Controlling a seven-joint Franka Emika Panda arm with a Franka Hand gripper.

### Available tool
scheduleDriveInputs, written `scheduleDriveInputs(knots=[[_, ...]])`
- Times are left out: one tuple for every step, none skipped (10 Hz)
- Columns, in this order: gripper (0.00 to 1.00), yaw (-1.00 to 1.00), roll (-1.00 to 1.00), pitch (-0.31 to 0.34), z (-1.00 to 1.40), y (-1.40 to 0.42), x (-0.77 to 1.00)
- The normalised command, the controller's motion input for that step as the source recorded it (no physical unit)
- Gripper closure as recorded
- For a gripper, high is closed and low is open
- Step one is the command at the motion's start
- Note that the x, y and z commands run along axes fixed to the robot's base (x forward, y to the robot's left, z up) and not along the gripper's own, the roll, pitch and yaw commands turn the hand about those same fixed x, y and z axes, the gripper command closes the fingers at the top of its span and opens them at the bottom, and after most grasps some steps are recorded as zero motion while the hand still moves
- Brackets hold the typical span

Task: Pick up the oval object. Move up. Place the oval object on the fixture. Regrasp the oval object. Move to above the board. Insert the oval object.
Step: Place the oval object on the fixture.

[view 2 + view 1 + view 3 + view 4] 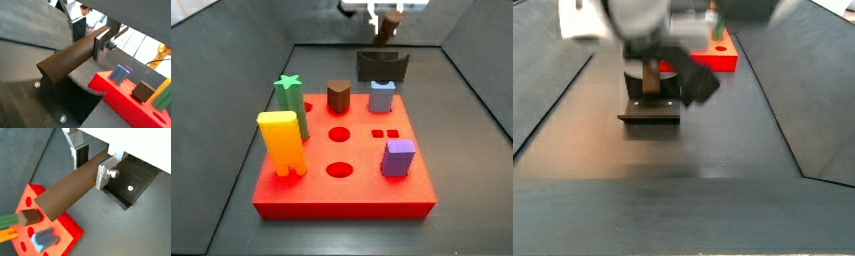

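Note:
My gripper [93, 164] is shut on the oval object [67, 192], a dark brown rounded peg that sticks out lengthwise from between the silver fingers [107, 173]. Both wrist views show this grip [92, 39]. In a side view the gripper [382, 18] holds the peg [389, 32] high at the back, above the dark fixture [381, 66]. The fixture also shows below the peg in a side view [651, 110]. The red board [338, 195] lies in front of the fixture, toward the near side.
The board carries a yellow peg [282, 140], a green star peg [289, 95], an angular brown peg [338, 96], a blue peg [381, 96] and a purple peg [398, 157]. Dark sloping walls [472, 100] enclose the floor.

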Motion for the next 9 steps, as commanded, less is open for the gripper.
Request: scheduleDriveInputs(knots=[[1.00,-0.16,-0.22,0.038,-1.00,0.13,0.16],[1.00,-0.16,-0.16,0.010,-0.89,0.12,0.15],[1.00,-0.14,-0.10,-0.008,-0.60,0.09,0.11],[1.00,-0.13,-0.08,-0.014,-0.46,0.06,0.10],[1.00,-0.10,-0.03,-0.032,-0.22,0.06,0.07],[1.00,-0.09,-0.03,-0.034,-0.22,0.06,0.05],[1.00,-0.08,-0.03,-0.035,-0.22,0.06,0.05],[1.00,-0.07,-0.03,-0.035,-0.22,0.06,0.05],[1.00,-0.05,-0.03,-0.034,-0.22,0.06,0.05]])
